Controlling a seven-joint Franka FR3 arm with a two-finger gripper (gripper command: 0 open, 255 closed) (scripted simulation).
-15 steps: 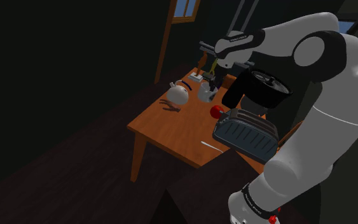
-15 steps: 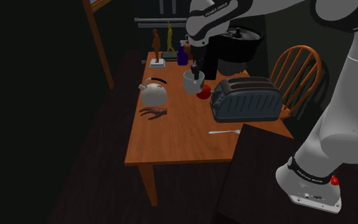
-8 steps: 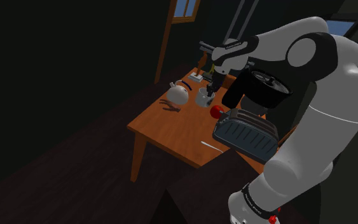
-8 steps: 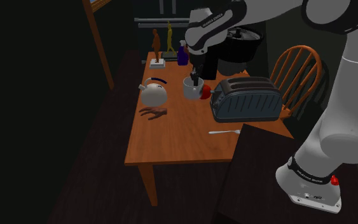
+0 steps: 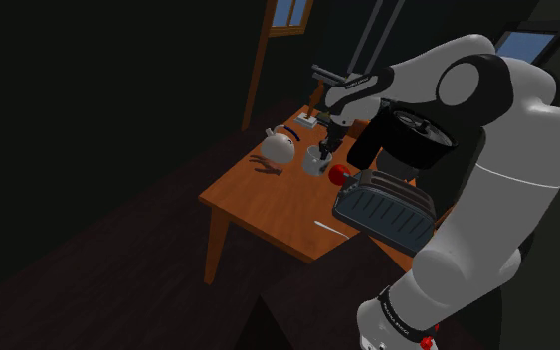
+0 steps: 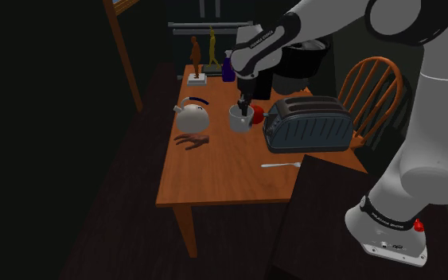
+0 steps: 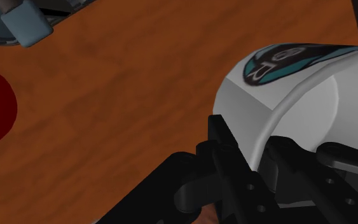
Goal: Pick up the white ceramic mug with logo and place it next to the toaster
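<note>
The mug (image 6: 239, 118) has sunk lower. The arm reaches out above the table, hand pointing down. The gripper (image 6: 243, 102) pinches the mug's rim, one finger inside. The mug seems to rest on the table (image 6: 214, 171), just beside the toaster.

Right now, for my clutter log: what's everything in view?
table: 1, brown wood, below the arm
mug: 1, white with teal logo, by the toaster
round thing: 1, red, between mug and toaster
toaster: 1, dark grey, on table near chair
kettle: 1, white, beyond mug from toaster
utensil: 1, pale, in front of toaster
figurines: 2, orange and gold, table's far end
bottle: 1, purple, beside figurines
chair: 1, brown wood, behind toaster
arm: 1, white, over table
gripper: 1, black, shut on mug's rim
</note>
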